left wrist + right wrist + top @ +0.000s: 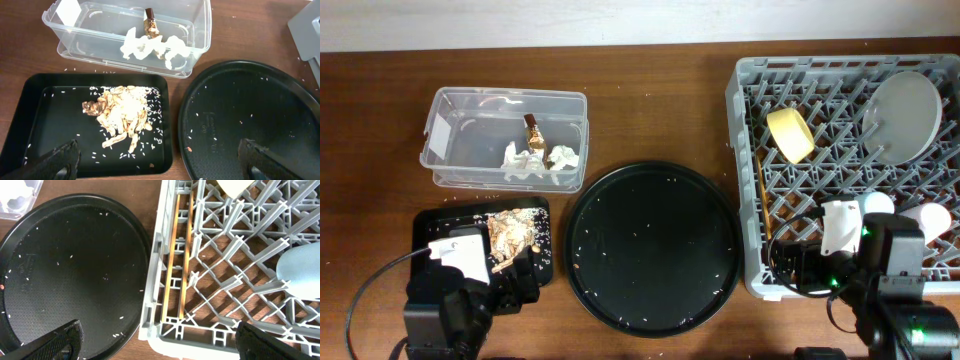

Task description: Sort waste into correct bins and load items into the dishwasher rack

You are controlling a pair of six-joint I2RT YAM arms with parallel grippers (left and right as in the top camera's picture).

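Wooden surface [370, 80] bears a round black tray [653, 245] flecked with rice grains [106, 214]; left hand [157, 149] and right hand [157, 329] hover spread, empty; a low pass could scatter them.

A robot test bench staged as a kitchen clean-up station. A brown wood-grain tabletop [650, 110] carries a large square grey plastic dishwasher rack [820, 63] and a clear rectangular plastic waste tub [510, 94]. A black cabled left arm [445, 315] and right arm [905, 300] stand at its near edge.
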